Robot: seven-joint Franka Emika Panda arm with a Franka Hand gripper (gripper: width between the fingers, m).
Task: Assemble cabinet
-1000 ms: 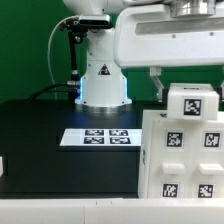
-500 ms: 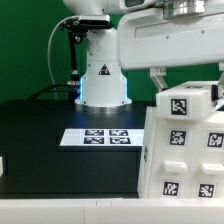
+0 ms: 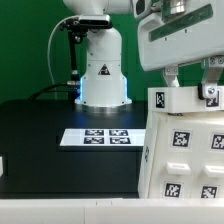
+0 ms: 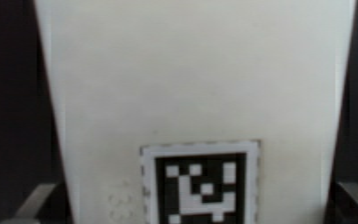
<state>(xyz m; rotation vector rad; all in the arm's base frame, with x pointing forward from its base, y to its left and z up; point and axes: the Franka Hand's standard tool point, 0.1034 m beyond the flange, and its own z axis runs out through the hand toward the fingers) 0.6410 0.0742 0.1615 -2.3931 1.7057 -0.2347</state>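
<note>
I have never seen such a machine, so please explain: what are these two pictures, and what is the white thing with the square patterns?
The exterior view looks from outside at a white robot arm standing on a black table. Its gripper is above a small white cabinet part, the jaws on either side; a firm hold cannot be confirmed. Below stands the larger cabinet body. The square patterns are tags. The flat marker board lies on the table. The wrist view looks down the same part from the arm.

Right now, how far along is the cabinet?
Done: the cabinet body stands at the exterior view's right. In hand: a tagged white piece sits atop it, the pincer straddling it; a grip isn't clear. Left: can't tell; no loose parts visible.
</note>
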